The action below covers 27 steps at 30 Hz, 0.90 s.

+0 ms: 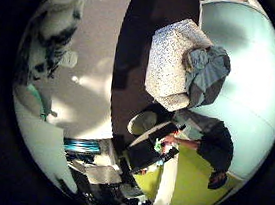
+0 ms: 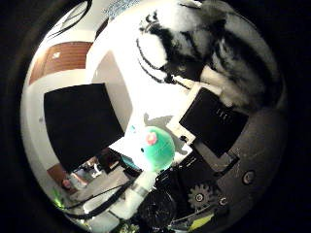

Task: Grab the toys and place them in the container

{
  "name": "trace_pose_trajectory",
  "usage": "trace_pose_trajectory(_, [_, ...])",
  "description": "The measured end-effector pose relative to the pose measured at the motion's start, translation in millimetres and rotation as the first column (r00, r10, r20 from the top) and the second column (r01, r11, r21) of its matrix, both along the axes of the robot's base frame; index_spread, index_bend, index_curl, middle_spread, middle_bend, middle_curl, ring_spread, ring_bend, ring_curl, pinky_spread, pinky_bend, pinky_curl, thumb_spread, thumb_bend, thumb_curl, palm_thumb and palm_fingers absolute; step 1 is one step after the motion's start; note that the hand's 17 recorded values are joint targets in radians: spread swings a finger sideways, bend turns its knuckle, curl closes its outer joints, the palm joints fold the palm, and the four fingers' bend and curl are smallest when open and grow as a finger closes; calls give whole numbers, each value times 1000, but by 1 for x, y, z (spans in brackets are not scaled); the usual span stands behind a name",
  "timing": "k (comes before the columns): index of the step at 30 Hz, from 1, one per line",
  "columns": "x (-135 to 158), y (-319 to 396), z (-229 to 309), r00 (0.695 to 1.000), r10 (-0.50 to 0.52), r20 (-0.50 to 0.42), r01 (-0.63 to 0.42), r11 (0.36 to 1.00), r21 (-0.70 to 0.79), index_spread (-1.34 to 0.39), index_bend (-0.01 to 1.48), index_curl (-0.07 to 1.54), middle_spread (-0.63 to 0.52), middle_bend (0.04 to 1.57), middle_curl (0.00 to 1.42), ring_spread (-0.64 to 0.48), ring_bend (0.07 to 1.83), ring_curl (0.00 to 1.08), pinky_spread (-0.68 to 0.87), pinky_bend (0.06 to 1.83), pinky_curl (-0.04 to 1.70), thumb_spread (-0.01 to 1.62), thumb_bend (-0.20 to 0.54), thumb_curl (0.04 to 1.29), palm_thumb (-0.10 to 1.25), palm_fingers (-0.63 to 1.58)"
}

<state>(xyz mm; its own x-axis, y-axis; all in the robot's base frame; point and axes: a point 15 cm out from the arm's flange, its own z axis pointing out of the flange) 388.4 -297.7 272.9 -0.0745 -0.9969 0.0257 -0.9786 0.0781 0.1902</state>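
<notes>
A black-and-white striped furry plush toy (image 2: 214, 43) was seen close against the robot hand (image 2: 214, 160); whether it was gripped could not be told. A round green plush toy (image 2: 156, 148) was seen nearby. No writing could be read.

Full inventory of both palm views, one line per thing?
plush toy: 1, black-and-white striped, close to the palm, against the fingers
green toy: 1, green with a pink spot, on the white surface
black panel: 1, black, on the white surface beside the green toy
armchair: 1, speckled white, on dark floor
cloth: 1, grey-blue, draped on the armchair
person: 1, dark clothes, beside the armchair, on a yellow-green mat
hand: 1, black and white; grip unclear
</notes>
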Motion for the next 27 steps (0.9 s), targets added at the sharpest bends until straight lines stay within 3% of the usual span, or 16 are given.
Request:
trace_pose_trajectory(8, [-43,35,98,999,32,38,-31,999,-26,-361,925,964,-219,1225,939,-245,1387,738,-217,1384,766,895,-18,669,1033,1007])
trace_pose_trajectory(16, [-59,88,182,983,115,145,-103,991,-86,-361,920,1009,-216,1228,971,-247,1383,766,-207,1364,831,891,-16,713,1022,996])
trace_pose_trajectory(27, [-76,188,284,910,214,354,-175,975,-140,-361,895,1045,-216,1215,992,-249,1368,787,-199,1321,907,874,-17,750,1006,1005])
